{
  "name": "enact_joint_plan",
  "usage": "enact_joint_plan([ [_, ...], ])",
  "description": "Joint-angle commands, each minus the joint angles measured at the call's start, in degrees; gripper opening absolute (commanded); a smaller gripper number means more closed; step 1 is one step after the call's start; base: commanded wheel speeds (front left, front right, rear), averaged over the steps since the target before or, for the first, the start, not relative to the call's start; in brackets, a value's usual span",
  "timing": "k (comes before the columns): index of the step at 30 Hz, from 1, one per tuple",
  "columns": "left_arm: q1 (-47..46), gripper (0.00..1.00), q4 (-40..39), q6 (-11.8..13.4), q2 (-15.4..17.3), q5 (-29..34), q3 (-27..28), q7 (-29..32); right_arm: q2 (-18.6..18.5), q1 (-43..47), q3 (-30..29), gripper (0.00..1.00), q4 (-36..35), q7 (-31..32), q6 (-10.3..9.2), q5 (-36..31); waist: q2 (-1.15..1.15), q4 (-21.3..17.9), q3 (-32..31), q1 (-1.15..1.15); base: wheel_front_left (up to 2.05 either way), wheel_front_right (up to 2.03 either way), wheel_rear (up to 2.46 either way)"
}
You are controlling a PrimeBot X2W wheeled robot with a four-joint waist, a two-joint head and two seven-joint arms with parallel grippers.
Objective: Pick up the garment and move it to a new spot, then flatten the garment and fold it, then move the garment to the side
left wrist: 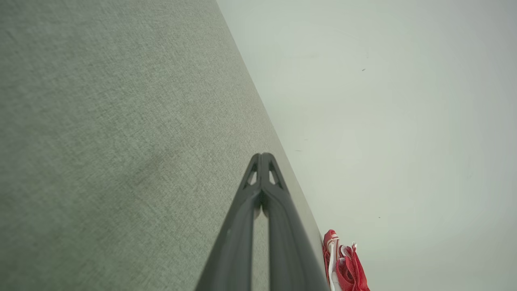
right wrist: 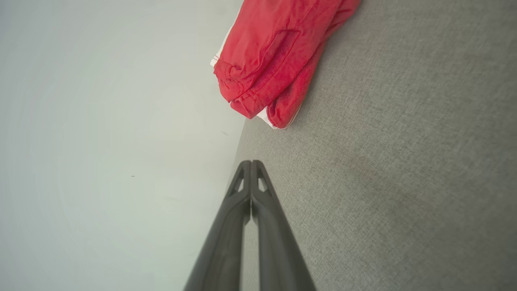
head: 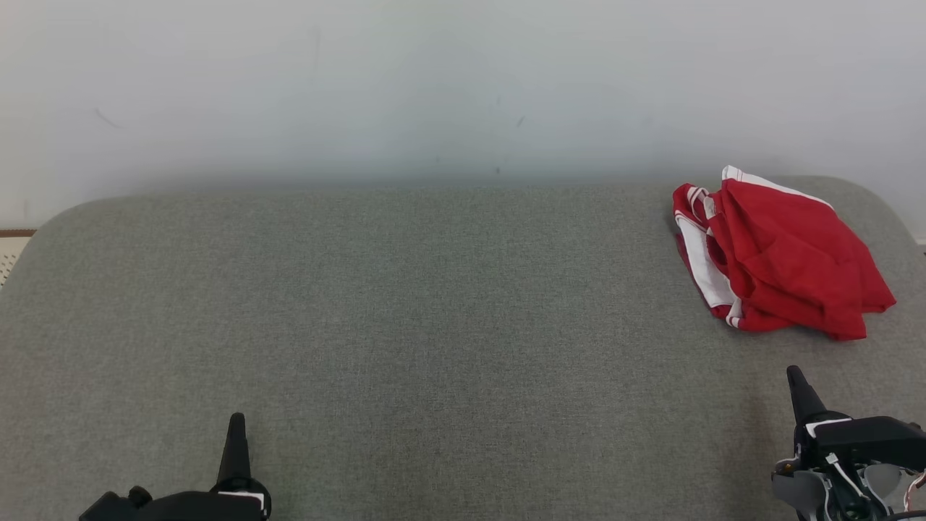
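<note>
The garment (head: 781, 260) is red with white trim and lies crumpled at the far right of the grey fabric surface (head: 405, 304). The right wrist view has the garment (right wrist: 278, 56) at its top, ahead of the fingertips; the left wrist view catches a corner of the garment (left wrist: 347, 270) at its bottom edge. My right gripper (head: 796, 376) (right wrist: 251, 162) sits shut near the front right, a little short of the garment, holding nothing. My left gripper (head: 236, 420) (left wrist: 262, 155) is shut at the front left, far from it, with nothing in it.
A pale wall (head: 463, 87) rises right behind the surface's far edge. The surface has rounded corners, and a strip of floor (head: 11, 250) shows past its left corner. Bare grey fabric stretches between the two grippers.
</note>
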Motion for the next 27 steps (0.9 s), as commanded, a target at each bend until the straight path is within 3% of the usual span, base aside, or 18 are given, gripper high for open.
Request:
enact_joint_plan([
  [1,-1.73,0.0,0.46,-0.6,-0.02,-2.11,0.19,0.27,-0.58,-1.58,-0.62,0.0,0.33,0.64,-0.02,2.05,0.0,0.02,0.07,0.0,0.0,0.0,0.0],
  [27,-5.98,0.0,5.21,-3.15,-1.04,-14.14,0.21,0.97,-0.86,-5.66,-4.36,0.0,4.91,4.67,-0.02,14.36,0.0,0.21,0.85,0.0,0.0,0.0,0.0],
])
